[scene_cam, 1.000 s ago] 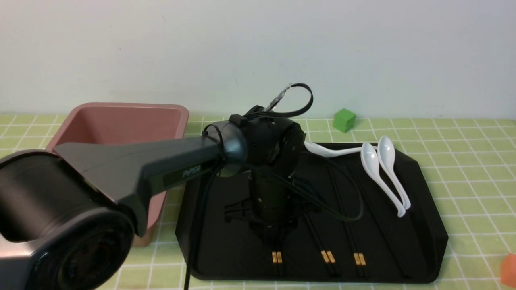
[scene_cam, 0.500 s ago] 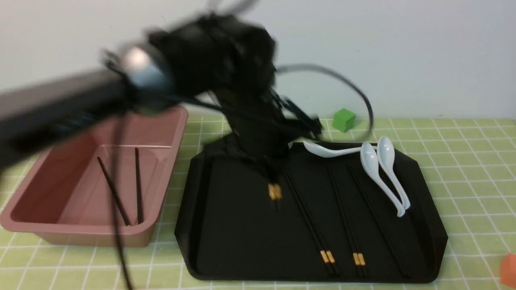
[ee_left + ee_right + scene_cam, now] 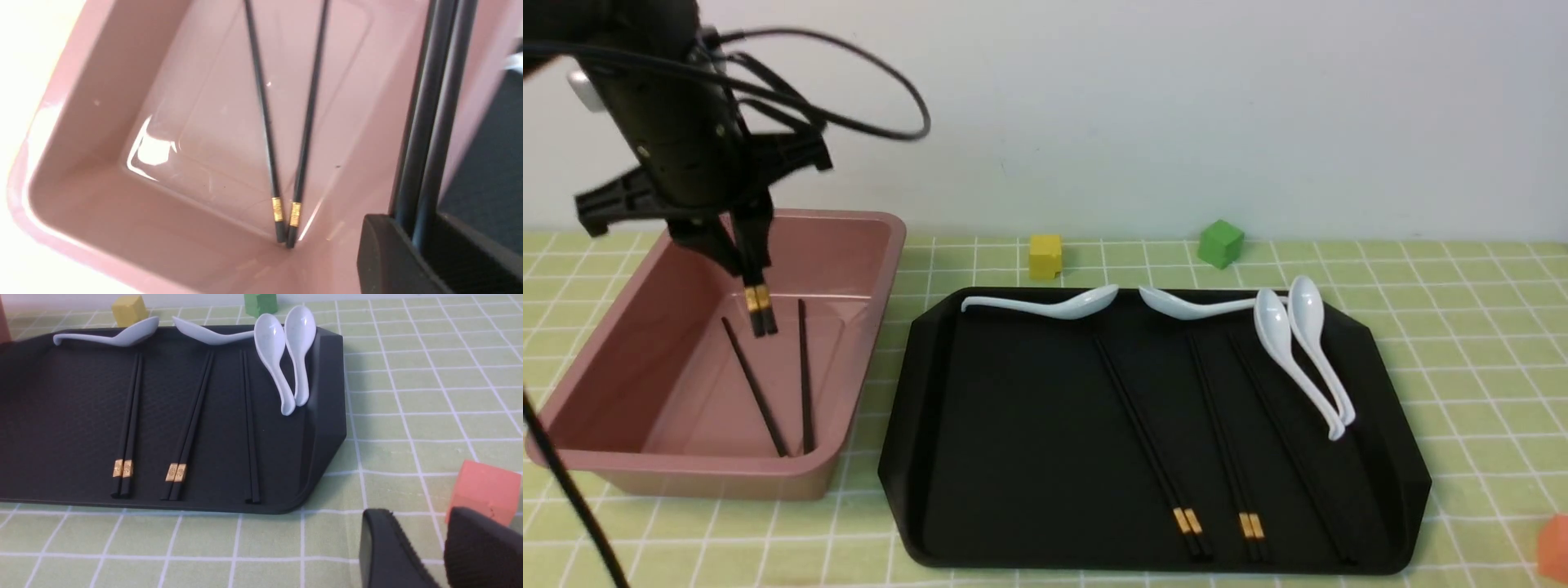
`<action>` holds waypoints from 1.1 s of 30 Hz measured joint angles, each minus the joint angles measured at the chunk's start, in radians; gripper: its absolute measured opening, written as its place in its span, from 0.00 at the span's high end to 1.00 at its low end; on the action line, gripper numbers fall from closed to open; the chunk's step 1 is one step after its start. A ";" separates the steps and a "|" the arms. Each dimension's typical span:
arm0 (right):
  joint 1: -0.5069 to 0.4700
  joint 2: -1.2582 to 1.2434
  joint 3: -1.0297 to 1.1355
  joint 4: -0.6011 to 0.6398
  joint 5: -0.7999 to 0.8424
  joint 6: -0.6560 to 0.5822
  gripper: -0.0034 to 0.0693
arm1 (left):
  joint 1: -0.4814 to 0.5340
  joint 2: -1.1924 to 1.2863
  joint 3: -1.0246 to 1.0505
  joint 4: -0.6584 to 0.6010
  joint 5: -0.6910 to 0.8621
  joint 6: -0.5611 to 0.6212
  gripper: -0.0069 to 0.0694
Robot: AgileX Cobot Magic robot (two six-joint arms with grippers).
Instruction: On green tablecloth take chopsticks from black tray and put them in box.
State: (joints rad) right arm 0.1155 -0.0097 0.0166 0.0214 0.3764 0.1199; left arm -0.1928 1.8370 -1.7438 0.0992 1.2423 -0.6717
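Note:
My left gripper [image 3: 752, 273] is shut on a pair of black chopsticks [image 3: 760, 314] with gold bands. It holds them over the pink-brown box [image 3: 882, 237]. In the left wrist view the held pair [image 3: 429, 122] runs between the gripper's [image 3: 425, 228] fingers. Two more chopsticks [image 3: 805, 384] lie in a V in the box [image 3: 81, 204], also seen in the left wrist view [image 3: 265, 122]. The black tray [image 3: 980, 457] holds three more pairs [image 3: 1152, 457]. My right gripper [image 3: 416, 516] is open and empty, low over the green tablecloth [image 3: 408, 416] beside the tray [image 3: 61, 416].
Several white spoons [image 3: 1307, 351] lie along the tray's far and right sides. A yellow cube [image 3: 1045, 256] and a green cube [image 3: 1219, 242] sit behind the tray. An orange cube [image 3: 484, 490] sits close to my right gripper.
My left arm has lifted a chopstick pair off the tray and swung left. It now holds the pair over the box.

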 joint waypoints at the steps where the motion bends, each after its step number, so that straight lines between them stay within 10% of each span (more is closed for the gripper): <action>1: 0.000 0.000 0.000 0.000 0.000 0.000 0.62 | 0.000 0.025 0.000 -0.001 -0.002 0.000 0.76; 24: 0.000 0.000 0.000 0.000 0.000 0.000 0.62 | -0.004 0.169 0.001 -0.099 -0.022 0.076 0.60; 33: 0.000 0.000 0.000 0.000 0.000 0.000 0.62 | -0.004 -0.146 0.003 -0.099 -0.008 0.213 0.80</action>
State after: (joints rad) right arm 0.1155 -0.0097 0.0166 0.0214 0.3764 0.1199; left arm -0.1968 1.6910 -1.7408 0.0000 1.2346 -0.4585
